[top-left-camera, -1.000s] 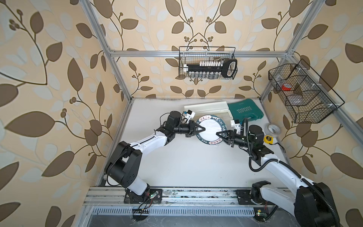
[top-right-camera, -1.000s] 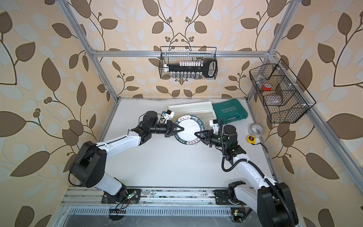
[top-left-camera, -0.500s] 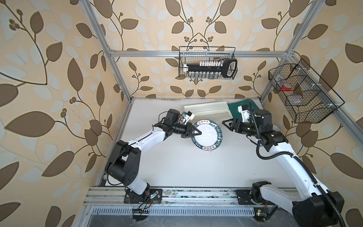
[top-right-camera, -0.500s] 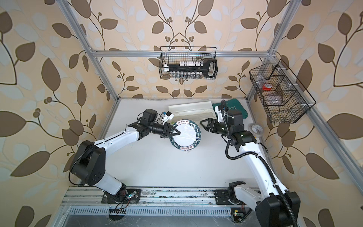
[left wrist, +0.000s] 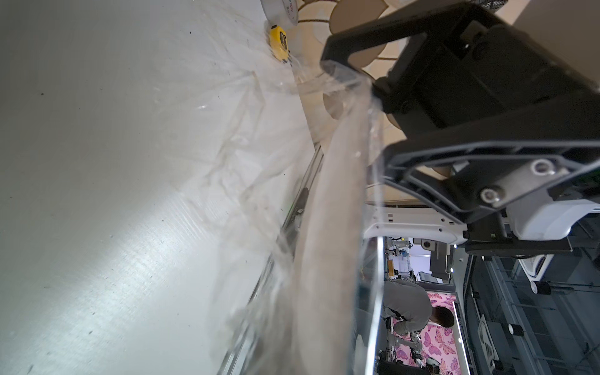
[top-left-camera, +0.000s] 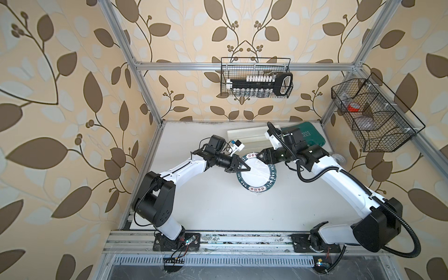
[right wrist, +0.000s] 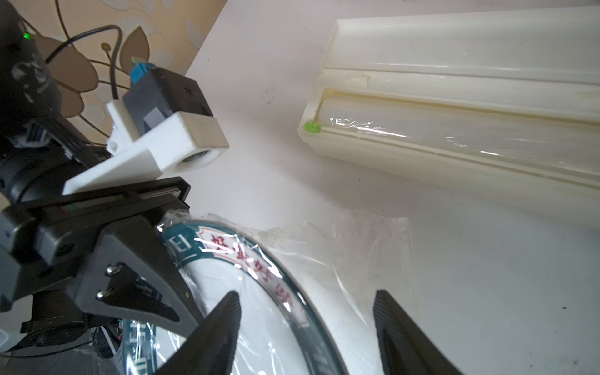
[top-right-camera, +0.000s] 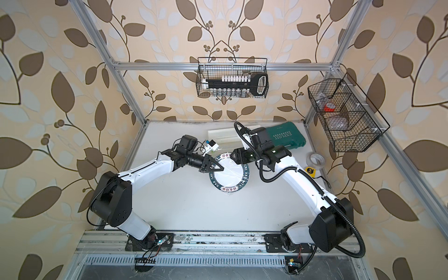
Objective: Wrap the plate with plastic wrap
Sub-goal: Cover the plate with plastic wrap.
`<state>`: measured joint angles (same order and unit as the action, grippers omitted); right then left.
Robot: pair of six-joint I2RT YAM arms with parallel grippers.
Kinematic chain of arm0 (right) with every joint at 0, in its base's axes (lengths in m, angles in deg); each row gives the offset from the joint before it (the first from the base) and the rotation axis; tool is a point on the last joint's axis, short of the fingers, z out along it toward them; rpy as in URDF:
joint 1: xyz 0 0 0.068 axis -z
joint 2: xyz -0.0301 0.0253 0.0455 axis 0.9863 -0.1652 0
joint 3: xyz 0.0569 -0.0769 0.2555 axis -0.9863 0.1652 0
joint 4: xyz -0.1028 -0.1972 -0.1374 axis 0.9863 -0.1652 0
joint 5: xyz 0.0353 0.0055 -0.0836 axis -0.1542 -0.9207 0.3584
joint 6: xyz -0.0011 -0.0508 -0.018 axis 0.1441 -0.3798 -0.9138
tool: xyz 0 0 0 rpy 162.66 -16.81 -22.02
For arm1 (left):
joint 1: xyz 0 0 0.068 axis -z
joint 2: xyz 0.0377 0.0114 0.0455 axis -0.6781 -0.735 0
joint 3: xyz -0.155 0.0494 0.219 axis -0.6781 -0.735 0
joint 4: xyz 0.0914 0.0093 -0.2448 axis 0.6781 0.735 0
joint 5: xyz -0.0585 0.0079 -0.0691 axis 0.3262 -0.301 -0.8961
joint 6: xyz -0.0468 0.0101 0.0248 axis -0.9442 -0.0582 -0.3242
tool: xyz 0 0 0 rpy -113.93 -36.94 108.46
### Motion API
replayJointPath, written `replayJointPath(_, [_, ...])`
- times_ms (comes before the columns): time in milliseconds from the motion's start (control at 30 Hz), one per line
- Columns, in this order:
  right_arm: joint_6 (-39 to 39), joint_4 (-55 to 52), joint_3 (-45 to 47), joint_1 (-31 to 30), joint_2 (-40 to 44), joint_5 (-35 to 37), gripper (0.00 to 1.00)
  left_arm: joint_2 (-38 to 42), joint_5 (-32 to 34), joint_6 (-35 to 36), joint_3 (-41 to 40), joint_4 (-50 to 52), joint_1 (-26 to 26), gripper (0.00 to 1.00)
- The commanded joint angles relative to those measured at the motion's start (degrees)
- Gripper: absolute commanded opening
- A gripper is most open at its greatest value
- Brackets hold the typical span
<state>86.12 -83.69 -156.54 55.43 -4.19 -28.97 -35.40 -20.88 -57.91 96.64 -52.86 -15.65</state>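
The plate [top-left-camera: 258,178] [top-right-camera: 230,177], with a white centre and a dark lettered rim, is covered by crinkly plastic wrap [right wrist: 344,250]. My left gripper [top-left-camera: 248,169] [top-right-camera: 221,169] is shut on the plate's left rim through the film. In the left wrist view the plate [left wrist: 328,246] shows edge-on, lifted off the table, with plastic wrap [left wrist: 253,146] trailing below it. My right gripper [right wrist: 305,324] [top-left-camera: 260,156] is open, its fingers astride the plate's far rim [right wrist: 259,259], touching nothing. Behind lies the white dispenser box [right wrist: 454,136] [top-left-camera: 246,135].
A green tool case [top-right-camera: 284,138] lies at the back right behind my right wrist. A clear tape roll [top-right-camera: 315,160] and a yellow tape measure [top-right-camera: 310,171] sit by the right wall. Wire baskets [top-left-camera: 255,77] [top-left-camera: 373,116] hang on the back and right walls.
My right gripper let go of the plate's near right edge, opened, and swung back to the plate's far rim by the dispenser. My left gripper kept its hold; the plate shifted slightly.
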Motion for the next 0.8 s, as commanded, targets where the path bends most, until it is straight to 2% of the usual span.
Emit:
replayJointPath(0, [-0.79, -1.37, 1.55, 0.56, 0.15, -5.48, 0.64, 1.15, -2.83, 1.46, 1.61, -1.60, 0.37, 0.00])
replayJointPath(200, [4.91, 5.19, 9.78, 5.86, 3.90, -22.37, 0.61, 0.86, -2.14, 1.17, 1.24, -2.57, 0.20, 0.00])
replayJointPath(333, [9.64, 10.27, 12.95, 6.87, 5.36, -31.04, 0.57, -0.27, -1.17, -1.18, 1.25, -4.73, 0.19, 0.00])
replayJointPath(400, [14.16, 15.56, 15.46, 6.87, 5.84, -34.71, 0.52, -0.65, -1.06, -3.01, 0.92, -7.00, 0.26, 0.00])
replayJointPath(467, [20.20, 23.59, 18.75, 6.78, 6.39, -37.72, 0.40, -0.82, -1.07, -4.97, 0.18, -9.49, 0.45, 0.00])
replayJointPath(600, [26.01, 32.46, 22.56, 7.11, 6.25, -40.33, 0.21, -1.05, -1.08, -8.68, -2.21, -14.99, 0.55, 0.00])
replayJointPath(700, [30.15, 38.85, 25.66, 8.35, 5.73, -42.78, 0.20, -1.43, -0.16, -9.39, -3.60, -15.84, 0.46, 0.00])
replayJointPath(733, [31.61, 41.29, 26.96, 9.12, 5.55, -43.69, 0.23, -1.53, 0.13, -9.43, -3.91, -15.84, 0.40, 0.00])
replayJointPath(767, [32.63, 42.56, 27.93, 9.92, 5.35, -44.28, 0.29, -1.55, 0.53, -9.47, -4.27, -15.88, 0.31, 0.00])
